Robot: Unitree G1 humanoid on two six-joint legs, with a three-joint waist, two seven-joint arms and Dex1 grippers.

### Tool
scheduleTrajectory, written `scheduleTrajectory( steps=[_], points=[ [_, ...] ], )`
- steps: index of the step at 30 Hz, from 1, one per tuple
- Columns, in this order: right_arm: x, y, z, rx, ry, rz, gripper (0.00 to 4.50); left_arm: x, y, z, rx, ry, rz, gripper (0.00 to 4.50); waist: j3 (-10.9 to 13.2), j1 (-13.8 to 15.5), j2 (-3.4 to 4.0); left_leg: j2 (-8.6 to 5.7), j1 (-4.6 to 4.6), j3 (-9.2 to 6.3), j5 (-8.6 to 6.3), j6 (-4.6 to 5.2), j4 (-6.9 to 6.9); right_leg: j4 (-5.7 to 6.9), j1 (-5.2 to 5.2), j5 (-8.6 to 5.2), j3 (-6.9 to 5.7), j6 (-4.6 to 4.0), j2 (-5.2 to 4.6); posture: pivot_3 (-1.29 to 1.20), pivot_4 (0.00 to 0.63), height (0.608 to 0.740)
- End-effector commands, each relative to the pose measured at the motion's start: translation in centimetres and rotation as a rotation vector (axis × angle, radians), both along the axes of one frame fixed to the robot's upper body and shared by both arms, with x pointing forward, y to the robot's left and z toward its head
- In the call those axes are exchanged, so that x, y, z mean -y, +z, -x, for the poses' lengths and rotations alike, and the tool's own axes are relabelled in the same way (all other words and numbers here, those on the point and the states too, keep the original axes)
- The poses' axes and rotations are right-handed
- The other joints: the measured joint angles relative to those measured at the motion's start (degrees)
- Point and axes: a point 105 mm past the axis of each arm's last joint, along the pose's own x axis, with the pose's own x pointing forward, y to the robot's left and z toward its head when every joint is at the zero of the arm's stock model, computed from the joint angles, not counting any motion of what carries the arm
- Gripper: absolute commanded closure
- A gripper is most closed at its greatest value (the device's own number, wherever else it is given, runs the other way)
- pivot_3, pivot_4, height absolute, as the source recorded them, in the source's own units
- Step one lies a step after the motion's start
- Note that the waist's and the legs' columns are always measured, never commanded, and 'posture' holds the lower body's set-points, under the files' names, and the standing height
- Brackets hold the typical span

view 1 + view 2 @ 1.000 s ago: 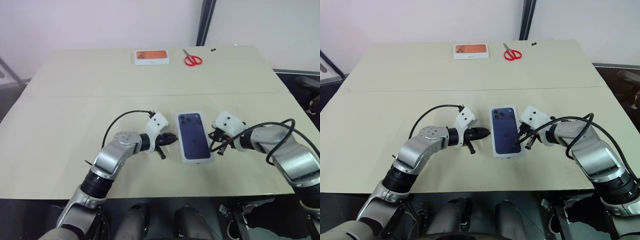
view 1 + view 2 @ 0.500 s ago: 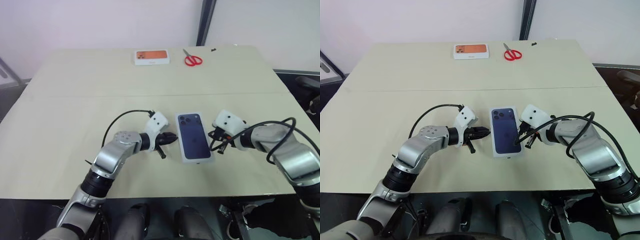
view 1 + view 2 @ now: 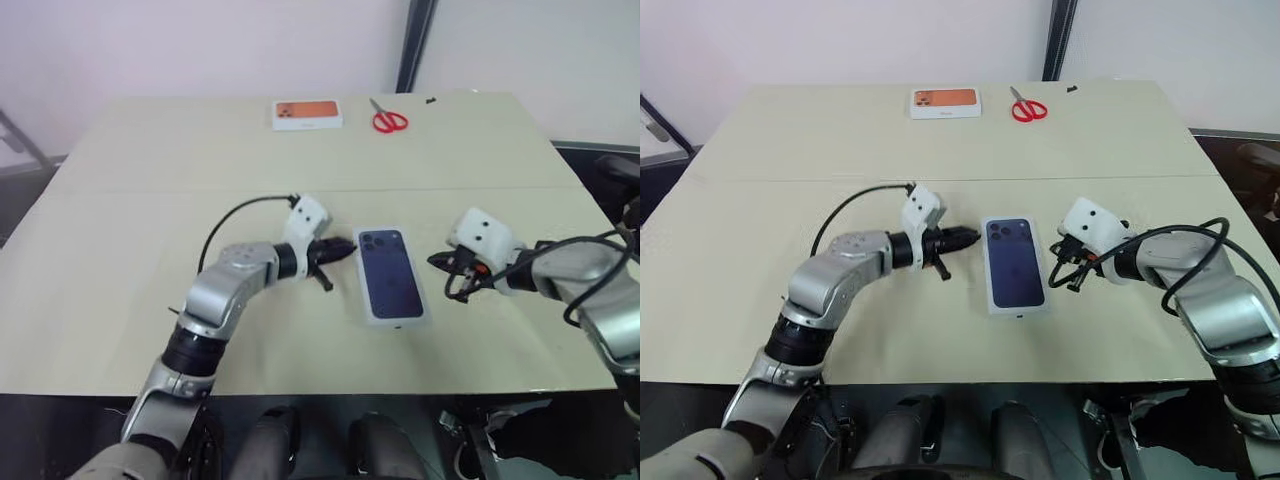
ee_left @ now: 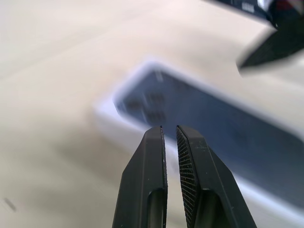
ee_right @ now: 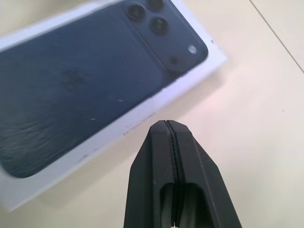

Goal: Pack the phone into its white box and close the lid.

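1. A pale beige bench (image 3: 120, 290) stands before a white wall, with a seam running across its middle.
2. The left fingers (image 3: 348, 249) point across the bench toward the box, nearly pressed together with only a thin slit between them, and they grip nothing.
3. Just past their tips lies the shallow white rectangular cardboard box with its lid (image 3: 392, 284) on, the lid's top printed with a dark blue phone back and camera cluster.
4. The right fingers (image 3: 437, 261) sit just beside the box's other long edge, pressed fully together and empty, apart from the cardboard.
5. Far beyond both sets of fingers, at the bench's back edge, lie a white box printed with an orange phone (image 3: 307, 113) and red-handled scissors (image 3: 386, 119).
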Motion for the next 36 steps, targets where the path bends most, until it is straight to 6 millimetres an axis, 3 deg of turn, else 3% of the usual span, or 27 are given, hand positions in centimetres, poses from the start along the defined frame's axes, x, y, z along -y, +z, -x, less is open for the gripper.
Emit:
scheduleTrajectory(
  steps=[1, 4, 10, 13, 15, 19, 25, 27, 29, 30, 33, 36],
  points=[
    [-1.9, 0.3, 1.9, -0.006, 0.115, -0.025, 4.49, 0.9, -0.5, -1.6, 0.034, 0.036, -0.065, 4.0, 0.0, 0.1, -0.01, 0.0, 0.0, 0.0, 0.0, 0.0, 0.0, 0.0, 0.0, 0.0, 0.0, 0.0, 0.0, 0.0, 0.15, 0.74],
    [-2.2, -1.5, 2.3, -0.052, 0.091, -0.017, 4.49, 1.8, -2.3, -2.7, 0.026, 0.035, -0.164, 4.0, 0.0, 0.2, -0.03, -0.01, 0.03, 0.0, -0.01, 0.02, 0.04, 0.0, 0.07, 0.0, -0.02, 0.01, 0.0, 0.0, 0.15, 0.74],
    [-0.9, -4.3, 2.0, -0.114, -0.008, 0.057, 4.49, 2.3, -5.6, -3.3, -0.033, 0.018, -0.336, 4.0, -0.1, 0.3, -0.05, -0.03, 0.1, -0.04, -0.01, 0.02, 0.05, -0.01, 0.16, 0.0, -0.04, 0.01, -0.01, 0.0, 0.15, 0.74],
    [-0.8, -4.1, 1.9, -0.091, -0.014, 0.056, 4.49, 2.4, -5.5, -3.2, -0.027, 0.01, -0.322, 4.0, -0.1, 0.3, -0.06, -0.03, 0.25, -0.08, -0.02, 0.03, 0.05, -0.1, 0.35, -0.01, -0.06, 0.04, -0.01, 0.0, 0.15, 0.74],
    [-0.9, -2.7, 0.7, -0.003, -0.031, 0.026, 4.49, 1.8, -4.2, -3.5, -0.004, 0.032, -0.257, 4.0, -0.1, 0.2, -0.06, -0.03, 0.27, -0.12, -0.02, 0.03, 0.05, -0.11, 0.38, -0.01, -0.09, 0.04, -0.01, 0.0, 0.15, 0.74],
    [-0.1, 2.4, -2.7, 0.265, -0.093, -0.125, 4.49, -2.3, 0.0, -3.5, 0.128, 0.148, -0.095, 4.0, -0.1, -1.0, -0.06, -0.02, 0.21, -0.07, 0.07, -0.13, -0.04, 0.0, 0.16, -0.01, 0.02, 0.03, 0.01, 0.0, 0.15, 0.74],
    [1.9, 4.5, -4.8, 0.245, -0.117, -0.323, 4.49, -10.6, 0.9, -0.9, 0.191, 0.334, -0.089, 4.0, -0.1, -1.4, -0.04, -0.01, 0.07, -0.07, 0.28, -0.49, -0.18, 0.1, -0.11, -0.01, 0.06, 0.03, 0.04, 0.0, 0.15, 0.74],
    [2.4, 4.7, -5.3, 0.227, -0.118, -0.372, 4.49, -12.8, 0.8, 0.4, 0.19, 0.38, -0.088, 4.0, -0.1, -1.2, -0.02, -0.01, 0.08, -0.05, 0.27, -0.47, -0.18, 0.08, -0.09, -0.01, 0.08, 0.03, 0.03, 0.0, 0.15, 0.74],
    [3.2, 4.8, -5.7, 0.216, -0.119, -0.392, 4.49, -13.3, 0.7, 0.9, 0.191, 0.403, -0.086, 4.0, -0.1, -0.6, -0.02, -0.01, 0.08, -0.06, 0.26, -0.45, -0.15, 0.06, -0.04, -0.01, 0.04, 0.02, 0.01, 0.0, 0.15, 0.74],
    [3.3, 4.6, -5.9, 0.199, -0.113, -0.405, 4.49, -14.5, 0.3, 1.5, 0.18, 0.437, -0.091, 4.0, -0.1, -0.2, -0.02, -0.01, 0.07, -0.07, 0.2, -0.35, -0.12, 0.05, -0.02, -0.01, 0.02, 0.02, -0.01, 0.0, 0.15, 0.74],
    [3.0, 3.8, -5.8, 0.155, -0.074, -0.409, 4.49, -17.1, -0.9, 3.2, 0.158, 0.509, -0.129, 4.0, -0.1, -0.1, -0.01, -0.02, 0.1, -0.04, 0.01, -0.04, -0.06, -0.02, 0.05, -0.01, 0.05, 0.02, -0.02, 0.0, 0.15, 0.74],
    [2.7, 3.3, -5.8, 0.134, -0.051, -0.412, 4.49, -18.3, -1.5, 4.3, 0.141, 0.564, -0.116, 4.0, 0.0, 0.0, 0.01, -0.01, 0.1, -0.04, 0.01, -0.04, -0.13, -0.03, -0.01, -0.01, 0.05, 0.02, -0.02, 0.0, 0.15, 0.74]
  ],
)
